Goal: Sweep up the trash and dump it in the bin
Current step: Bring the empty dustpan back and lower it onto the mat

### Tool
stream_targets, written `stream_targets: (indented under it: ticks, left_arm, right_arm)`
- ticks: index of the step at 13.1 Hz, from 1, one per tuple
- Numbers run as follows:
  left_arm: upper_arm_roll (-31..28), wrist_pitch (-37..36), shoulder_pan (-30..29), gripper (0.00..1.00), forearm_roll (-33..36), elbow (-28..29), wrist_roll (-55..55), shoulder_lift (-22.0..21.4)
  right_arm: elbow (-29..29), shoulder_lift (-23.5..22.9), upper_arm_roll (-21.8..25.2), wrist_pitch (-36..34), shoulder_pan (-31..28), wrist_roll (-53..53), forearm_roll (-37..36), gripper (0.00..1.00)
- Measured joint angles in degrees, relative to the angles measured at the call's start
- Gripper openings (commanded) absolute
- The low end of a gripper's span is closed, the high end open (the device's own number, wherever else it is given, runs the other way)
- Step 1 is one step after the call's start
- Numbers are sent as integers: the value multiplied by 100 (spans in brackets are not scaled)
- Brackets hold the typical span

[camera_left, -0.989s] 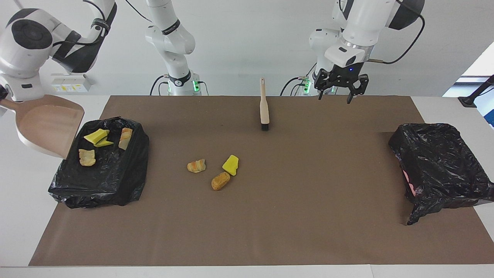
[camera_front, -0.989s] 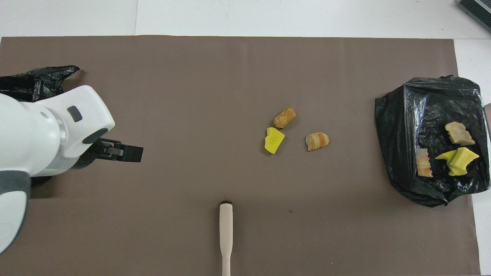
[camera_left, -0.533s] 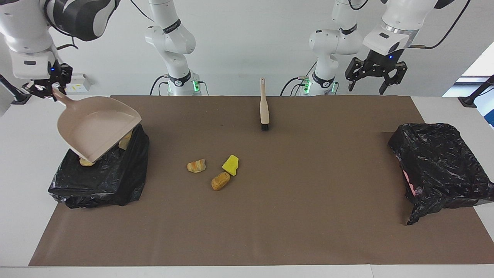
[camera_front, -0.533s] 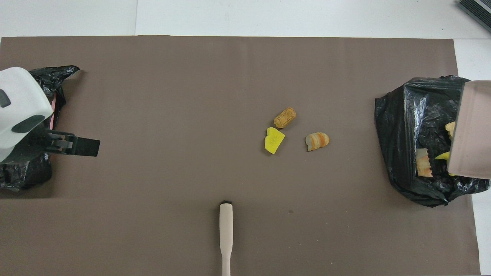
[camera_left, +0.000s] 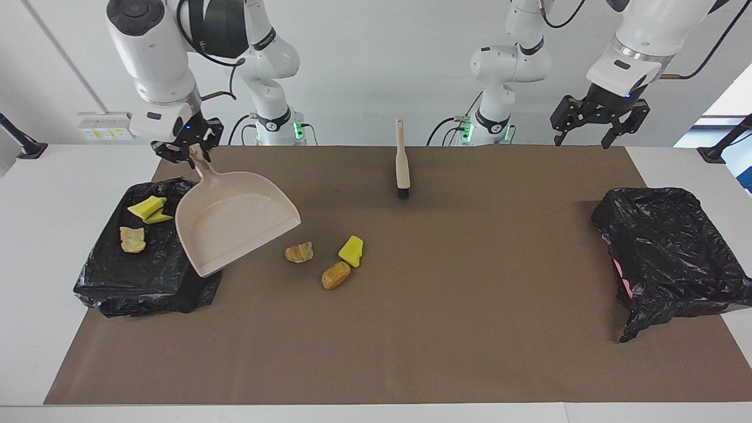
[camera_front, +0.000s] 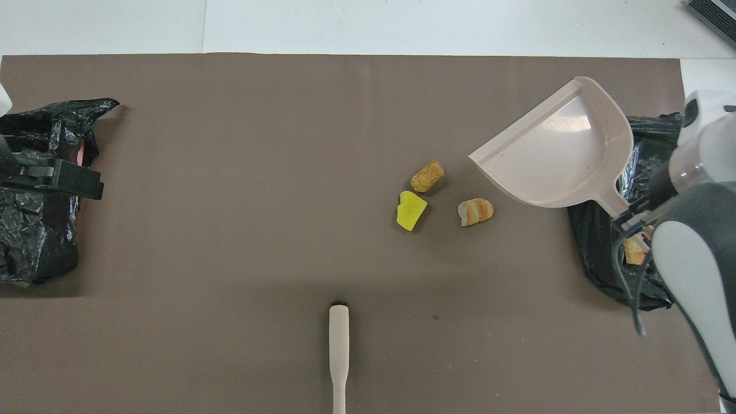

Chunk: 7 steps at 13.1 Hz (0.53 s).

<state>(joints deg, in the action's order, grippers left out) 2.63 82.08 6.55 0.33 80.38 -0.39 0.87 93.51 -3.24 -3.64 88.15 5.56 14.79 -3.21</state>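
- The right pincer (camera_left: 192, 148) is clamped on the handle of the beige dustpan (camera_left: 235, 220), holding it tilted in the air over the edge of the black-lined bin (camera_left: 147, 276) at the right arm's end of the surface (camera_left: 411, 329).
- Trash: four lumps lie in that bin, two yellow (camera_left: 147, 208) and two tan (camera_left: 132, 239); a striped piece (camera_left: 299, 252), a yellow chunk (camera_left: 351, 251) and a brown piece (camera_left: 335, 275) lie mid-surface.
- The brush (camera_left: 402, 161) lies nearer to the robots.
- The left pincer (camera_left: 590, 125) waits with its fingers spread, holding nothing, above the second black bin (camera_left: 670, 252).
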Motion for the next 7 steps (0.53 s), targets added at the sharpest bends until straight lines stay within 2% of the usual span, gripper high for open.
stream_targets:
  ticks: [3,7]
  left_arm:
    - [29,-4,0,100,-1,-8,0,0]
    - [4,-5,-3,100,-1,-9,-12,-29]
  right_arm:
    - [-225,-655,-5,332,824,-1831,231,0]
    - [-1421,-1902,-4,448,1488,-3286,453,0]
